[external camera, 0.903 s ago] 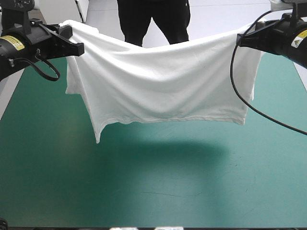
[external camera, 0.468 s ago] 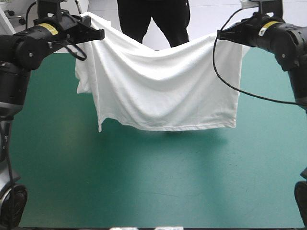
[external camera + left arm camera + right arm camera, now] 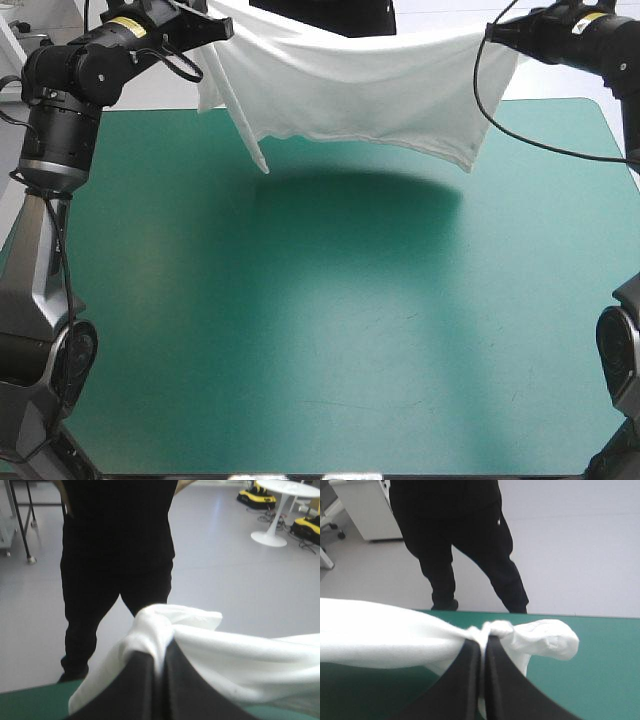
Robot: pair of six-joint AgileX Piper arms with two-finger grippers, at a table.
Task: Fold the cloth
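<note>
The left arm (image 3: 60,130) rises along the table's 9 o'clock side, bends at the elbow and reaches toward 1 o'clock, carrying the left gripper (image 3: 222,28) high over the far edge at about 11 o'clock. The right arm (image 3: 590,40) comes in at the 1 o'clock corner, its forearm pointing toward 9 o'clock, with the right gripper (image 3: 492,32) at much the same height.

In the left wrist view the left gripper (image 3: 159,655) has its black fingers pressed nearly together, a bunched fold of the white T-shirt (image 3: 240,655) pinched between them and bulging over the tips. The right gripper (image 3: 482,642) is clamped in the same way, with a knot of T-shirt (image 3: 380,640) at its tips and a small puff of fabric beyond them.

The T-shirt (image 3: 350,85) hangs lifted between the two grippers at the table's 12 o'clock edge, stretched as a sagging sheet. Its hem slants, with one corner dropping to a point toward 11 o'clock and another toward 1 o'clock.

The table (image 3: 350,340) has a plain teal-green cover (image 3: 150,300) with nothing lying on it. A broad dark shadow (image 3: 360,195) sits under the T-shirt, apart from the hem, across the far half. Beyond the far edge, the wrist views show a pale grey floor (image 3: 250,555).
</note>
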